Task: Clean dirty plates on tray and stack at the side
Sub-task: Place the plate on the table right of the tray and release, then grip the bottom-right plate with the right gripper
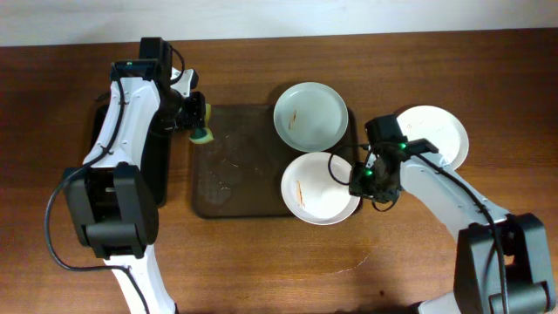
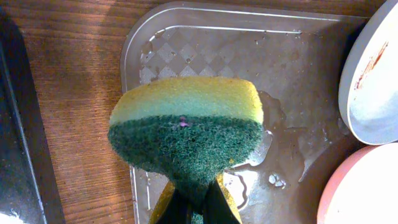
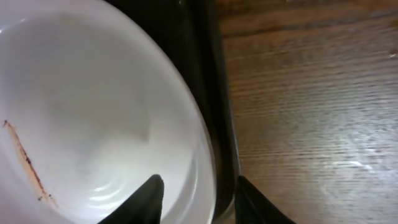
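Observation:
The brown tray (image 1: 228,179) holds two white plates at its right end. The far plate (image 1: 311,116) and the near plate (image 1: 319,187) each carry an orange-brown streak. A third plate (image 1: 433,135) lies on the table to the right and shows no streaks. My left gripper (image 1: 193,118) is shut on a yellow-green sponge (image 2: 186,121) above the tray's far left corner (image 2: 205,50). My right gripper (image 1: 366,179) is open. Its fingers (image 3: 199,194) straddle the near plate's right rim (image 3: 93,112) and the tray's edge (image 3: 214,93).
A black rectangular tray (image 1: 157,157) lies left of the brown tray, under the left arm; it also shows in the left wrist view (image 2: 18,155). Water pools on the brown tray (image 2: 280,155). Bare wooden table (image 3: 311,112) lies right of the tray.

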`<state>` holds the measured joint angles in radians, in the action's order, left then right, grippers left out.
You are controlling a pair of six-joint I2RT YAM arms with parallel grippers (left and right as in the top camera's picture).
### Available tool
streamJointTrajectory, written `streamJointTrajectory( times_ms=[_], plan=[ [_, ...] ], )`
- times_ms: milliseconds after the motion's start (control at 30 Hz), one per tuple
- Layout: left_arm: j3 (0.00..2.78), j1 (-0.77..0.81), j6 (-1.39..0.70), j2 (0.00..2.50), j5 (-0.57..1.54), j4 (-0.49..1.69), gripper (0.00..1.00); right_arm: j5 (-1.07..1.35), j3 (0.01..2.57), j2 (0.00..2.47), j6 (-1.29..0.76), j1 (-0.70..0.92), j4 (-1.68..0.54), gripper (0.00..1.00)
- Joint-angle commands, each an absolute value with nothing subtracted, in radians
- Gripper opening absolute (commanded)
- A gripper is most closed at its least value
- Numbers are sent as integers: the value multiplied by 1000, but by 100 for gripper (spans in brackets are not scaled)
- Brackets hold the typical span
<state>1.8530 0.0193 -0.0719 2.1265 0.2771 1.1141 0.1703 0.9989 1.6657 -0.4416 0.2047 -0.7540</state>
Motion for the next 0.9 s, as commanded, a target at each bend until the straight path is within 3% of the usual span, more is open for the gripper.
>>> streamJointTrajectory(
  times_ms=[0,67,100,333,533,733,767,867],
  plan=[
    [1867,17,-55,2126,265,1115,0,146,983,1705,-443,224,-728,32],
    [1867,17,-55,2126,265,1115,0,145,983,1708,-443,231,-724,22],
    [1867,17,-55,2126,265,1115,1,147,984,1708,-443,241,-724,4],
    [1867,17,-55,2126,265,1107,1,231,1032,1708,-499,414,-703,4],
    [1867,17,-55,2126,265,1108,1,77,1081,1709,-835,538,-521,4],
    [1867,17,-55,2126,265,1108,0,-101,1081,1807,-963,674,-368,4],
    [1867,17,-55,2126,265,1108,0,-93,1081,1811,-963,674,-357,5],
    [1867,17,-55,2126,265,1108,1,-89,1081,1812,-958,667,-348,38]
  ],
)
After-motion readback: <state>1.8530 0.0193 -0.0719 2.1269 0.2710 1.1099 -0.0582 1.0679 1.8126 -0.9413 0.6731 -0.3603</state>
